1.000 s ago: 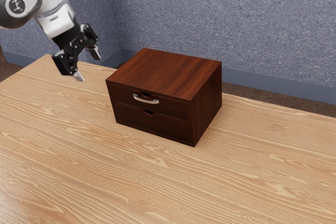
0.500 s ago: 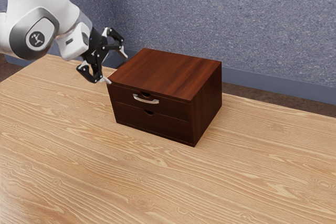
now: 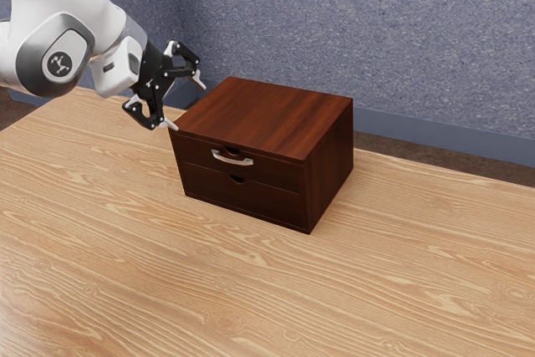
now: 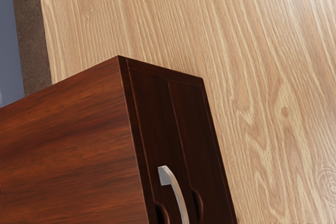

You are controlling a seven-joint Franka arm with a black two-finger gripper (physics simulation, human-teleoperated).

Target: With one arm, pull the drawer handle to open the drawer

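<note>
While the open, empty claw (image 3: 188, 106) is poised at upper left, the handle (image 3: 231, 157) is yet to be reached and gripped.

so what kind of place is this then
Probably a simulated indoor room set up as a workbench: a broad light wooden table carrying a small dark-brown two-drawer wooden chest, a speckled blue-grey wall behind it, and a white robot arm reaching in.
</note>
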